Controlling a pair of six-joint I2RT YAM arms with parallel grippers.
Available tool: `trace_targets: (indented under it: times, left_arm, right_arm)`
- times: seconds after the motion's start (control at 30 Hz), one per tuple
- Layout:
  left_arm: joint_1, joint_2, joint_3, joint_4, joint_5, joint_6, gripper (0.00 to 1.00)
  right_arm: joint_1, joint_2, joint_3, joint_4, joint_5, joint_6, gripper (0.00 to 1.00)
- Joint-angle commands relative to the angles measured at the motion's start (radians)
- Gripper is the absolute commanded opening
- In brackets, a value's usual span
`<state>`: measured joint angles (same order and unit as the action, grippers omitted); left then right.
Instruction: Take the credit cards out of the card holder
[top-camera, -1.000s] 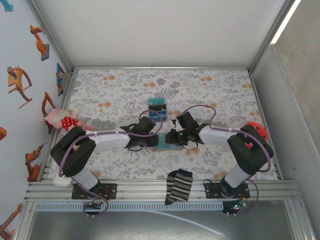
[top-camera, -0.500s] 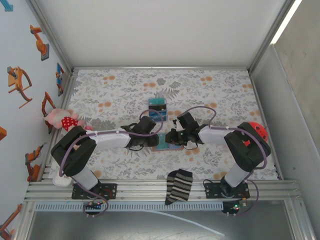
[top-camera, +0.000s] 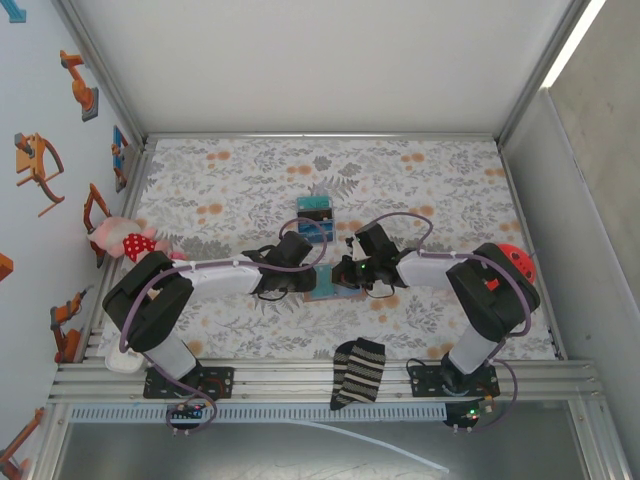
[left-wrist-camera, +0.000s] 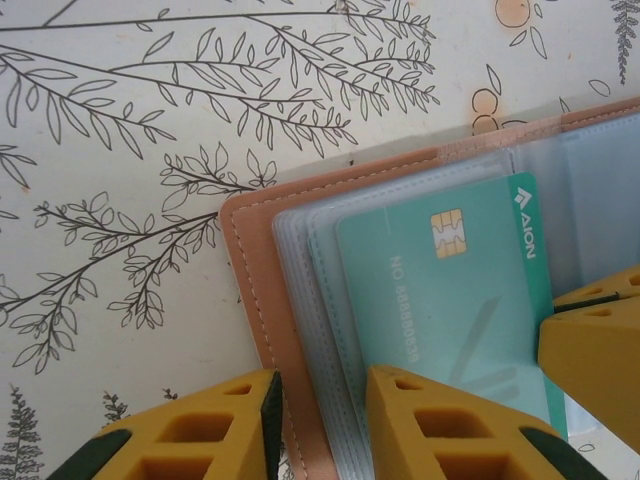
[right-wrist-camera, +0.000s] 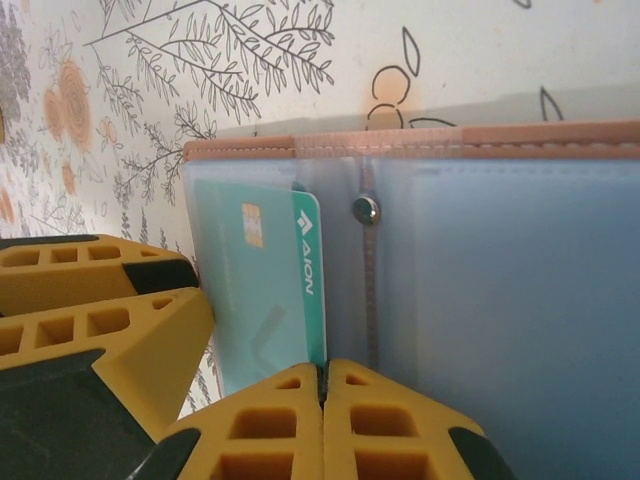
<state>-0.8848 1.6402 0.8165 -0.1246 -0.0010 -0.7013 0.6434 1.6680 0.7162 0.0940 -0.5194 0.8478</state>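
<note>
The tan card holder (left-wrist-camera: 250, 290) lies open on the floral cloth, its clear sleeves facing up (right-wrist-camera: 500, 300). A teal credit card (left-wrist-camera: 440, 290) with a gold chip sits in the left half (right-wrist-camera: 260, 280). My left gripper (left-wrist-camera: 320, 420) is open. It straddles the holder's left edge, with one finger over the cloth and the other on the card. My right gripper (right-wrist-camera: 322, 385) is shut, and the card's darker long edge runs into the seam between its fingers. From above, both grippers (top-camera: 305, 283) (top-camera: 345, 275) meet over the holder (top-camera: 330, 290).
A blue-teal-black boxy object (top-camera: 316, 218) stands just behind the grippers. A striped sock (top-camera: 358, 372) lies at the near edge. A pink plush (top-camera: 125, 238) sits at the left wall and a red ball (top-camera: 512, 258) by the right arm.
My right gripper has moved slightly left onto the holder and its jaws have shut on the card's edge. The left jaws have narrowed a little.
</note>
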Motion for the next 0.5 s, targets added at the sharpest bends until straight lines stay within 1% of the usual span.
trace_targets:
  times: [0.0, 0.47]
  left_arm:
    - [-0.007, 0.027, 0.009, -0.043, 0.01, 0.014, 0.29]
    - [-0.006, 0.012, 0.007, -0.063, -0.016, 0.018, 0.29]
  right_arm:
    - [-0.004, -0.013, -0.022, 0.026, -0.014, 0.006, 0.0]
    - [-0.044, -0.051, -0.049, 0.007, -0.002, -0.009, 0.0]
